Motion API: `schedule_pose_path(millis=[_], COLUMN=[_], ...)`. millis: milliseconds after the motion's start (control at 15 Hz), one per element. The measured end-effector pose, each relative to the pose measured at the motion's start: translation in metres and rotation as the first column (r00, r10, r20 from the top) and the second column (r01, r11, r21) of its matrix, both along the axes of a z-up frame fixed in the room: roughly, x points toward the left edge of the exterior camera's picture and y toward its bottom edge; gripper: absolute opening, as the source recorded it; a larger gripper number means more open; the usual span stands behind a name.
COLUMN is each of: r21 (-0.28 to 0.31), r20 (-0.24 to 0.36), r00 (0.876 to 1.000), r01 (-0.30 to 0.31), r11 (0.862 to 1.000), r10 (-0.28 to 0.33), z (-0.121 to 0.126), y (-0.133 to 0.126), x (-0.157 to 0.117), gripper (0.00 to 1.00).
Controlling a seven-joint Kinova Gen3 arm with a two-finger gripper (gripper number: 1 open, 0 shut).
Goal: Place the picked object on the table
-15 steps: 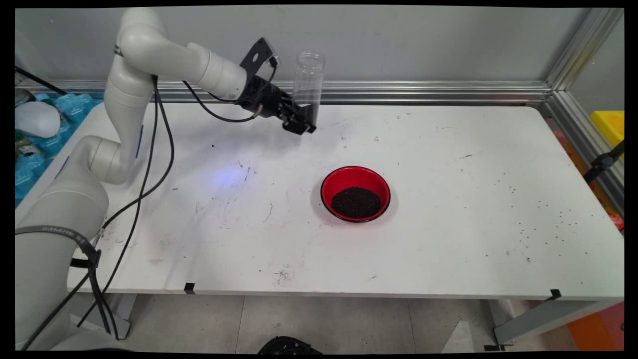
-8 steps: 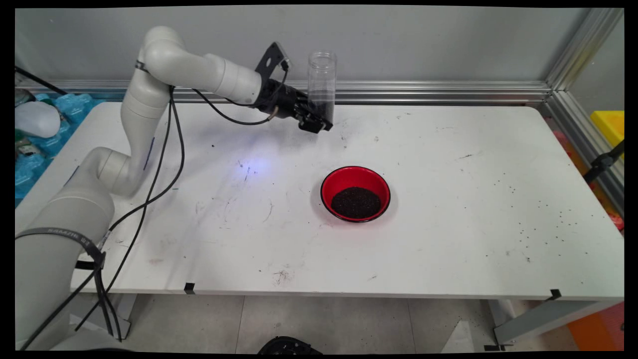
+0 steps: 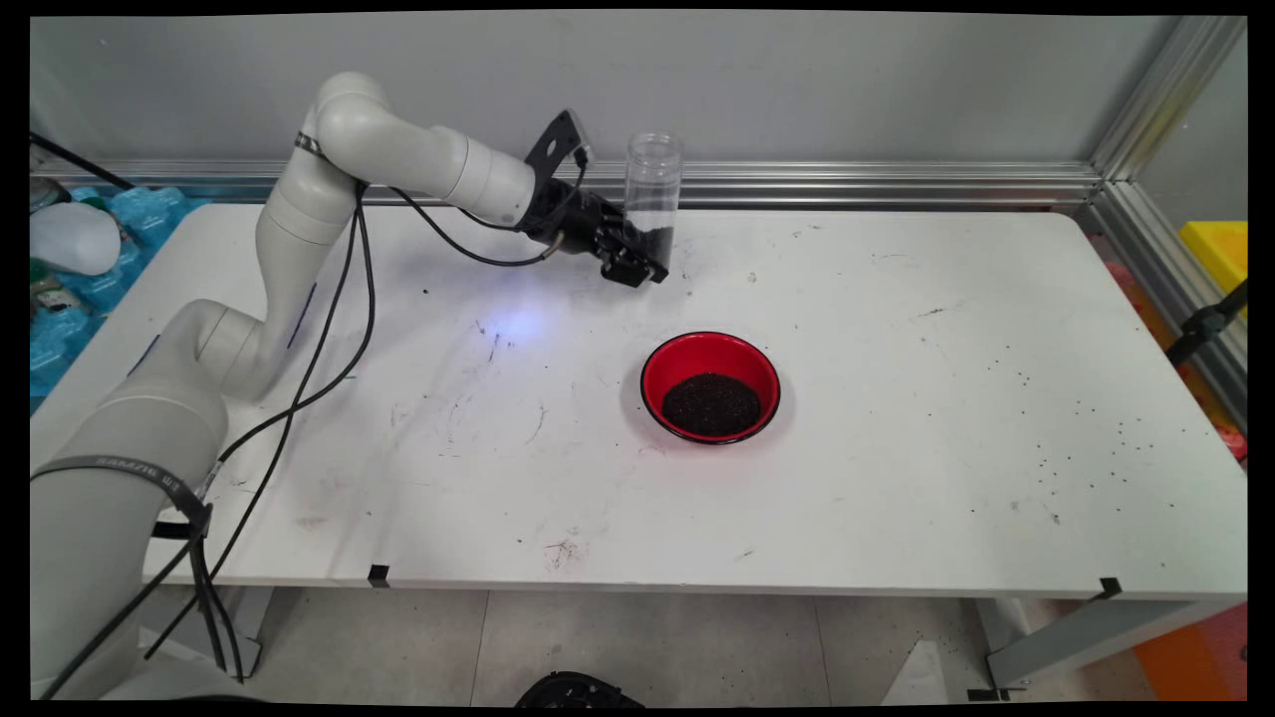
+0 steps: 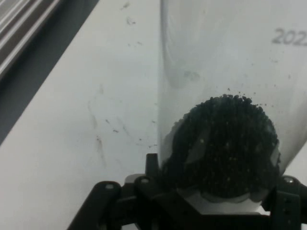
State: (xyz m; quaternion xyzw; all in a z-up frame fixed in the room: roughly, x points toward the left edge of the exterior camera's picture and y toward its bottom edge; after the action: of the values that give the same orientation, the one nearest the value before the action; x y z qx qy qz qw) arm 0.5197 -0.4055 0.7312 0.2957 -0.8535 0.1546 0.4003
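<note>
My gripper (image 3: 642,261) is shut on the lower end of a clear plastic tube (image 3: 652,184) that stands upright near the table's far edge, with its open mouth at the top. A small heap of black grains (image 3: 657,240) lies at the bottom of the tube. In the hand view the tube (image 4: 230,72) fills the right half of the picture, with the black grains (image 4: 223,143) resting just above my gripper (image 4: 211,201). A red bowl (image 3: 709,386) holding black grains (image 3: 710,404) sits on the table, in front of the gripper and slightly to its right.
Scattered dark grains (image 3: 1086,448) dot the white table (image 3: 896,329) toward its right side. An aluminium rail (image 3: 847,184) runs along the back edge and down the right. Blue packaging and a white object (image 3: 70,239) lie off the table's left end.
The arm has carried the upright tube to the right and lowered it toward the table. The red bowl has stayed in place.
</note>
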Motion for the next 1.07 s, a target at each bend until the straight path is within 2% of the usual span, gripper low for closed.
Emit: schedule_pose_path(millis=[1067], r21=[-0.009], r20=[0.007], r00=[0.998], r01=[0.056], r11=[0.998], r10=[-0.056], z=[-0.025], y=[-0.003], x=[-0.005], gripper=[0.0])
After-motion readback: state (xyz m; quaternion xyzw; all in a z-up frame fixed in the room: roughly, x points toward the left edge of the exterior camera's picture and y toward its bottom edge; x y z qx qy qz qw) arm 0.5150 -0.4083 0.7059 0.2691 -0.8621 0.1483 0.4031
